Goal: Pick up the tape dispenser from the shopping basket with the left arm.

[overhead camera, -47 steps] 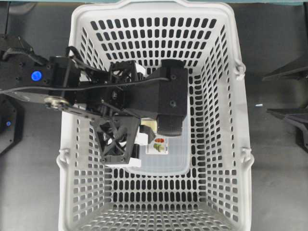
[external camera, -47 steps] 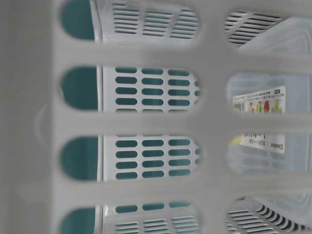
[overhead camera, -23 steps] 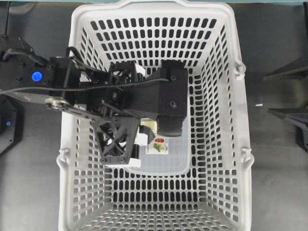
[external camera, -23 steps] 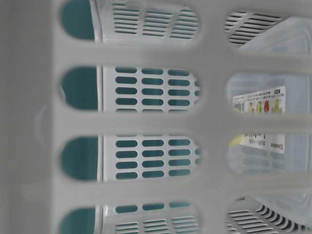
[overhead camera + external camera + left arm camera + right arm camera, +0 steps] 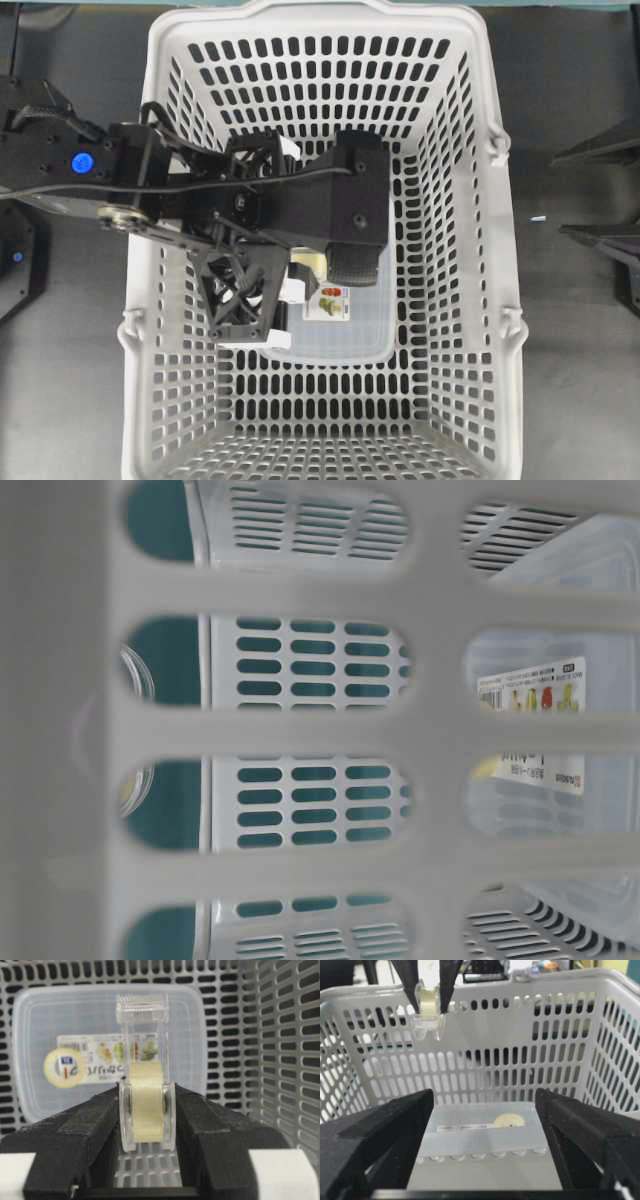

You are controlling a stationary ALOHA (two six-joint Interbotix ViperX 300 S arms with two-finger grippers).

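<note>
Clear plastic tape dispenser (image 5: 144, 1080) is gripped at its roll by the left tool (image 5: 146, 1110), above the shopping basket (image 5: 470, 300) floor; right tool (image 5: 482, 1135) is open.

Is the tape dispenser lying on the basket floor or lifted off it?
Lifted. The left gripper pinches the tape dispenser near the basket rim, well above the plastic box.

Robot lab or test bench — not a shop. Dark grey matte tabletop (image 5: 580, 400) with two black arms mounted at its sides, a teal backdrop visible through the slots of the shopping basket (image 5: 470, 130), and black equipment stands behind the basket rim in the right wrist view.
</note>
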